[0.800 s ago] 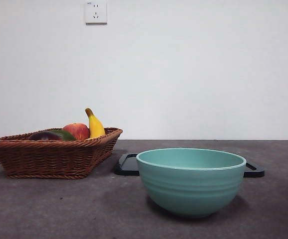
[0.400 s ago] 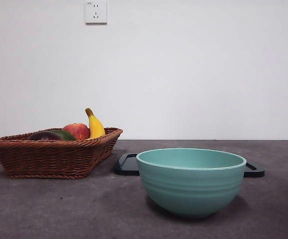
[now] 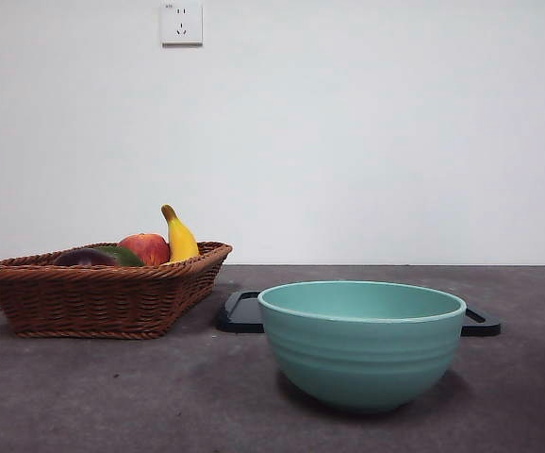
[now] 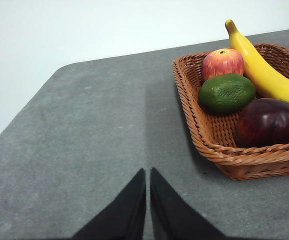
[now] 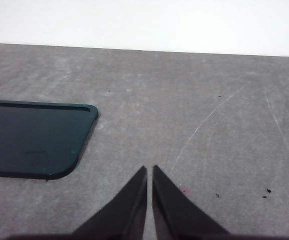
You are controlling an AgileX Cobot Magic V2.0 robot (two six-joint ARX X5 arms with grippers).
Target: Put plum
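Observation:
The plum point(image 4: 267, 122), glossy and dark maroon, lies in the brown wicker basket point(image 4: 212, 142) next to a dark green oval fruit point(image 4: 227, 92), a red-yellow apple point(image 4: 222, 62) and a banana point(image 4: 262, 70). In the front view only its top point(image 3: 82, 257) shows above the basket's rim point(image 3: 93, 297). My left gripper point(image 4: 148, 175) is shut and empty above bare table, apart from the basket. My right gripper point(image 5: 149, 172) is shut and empty above bare table beside the dark tray point(image 5: 32, 137). Neither arm shows in the front view.
A teal bowl point(image 3: 361, 342) stands near the front, at the middle right. The dark flat tray point(image 3: 244, 312) with handles lies behind it. A wall socket point(image 3: 181, 23) is on the white wall behind the grey table.

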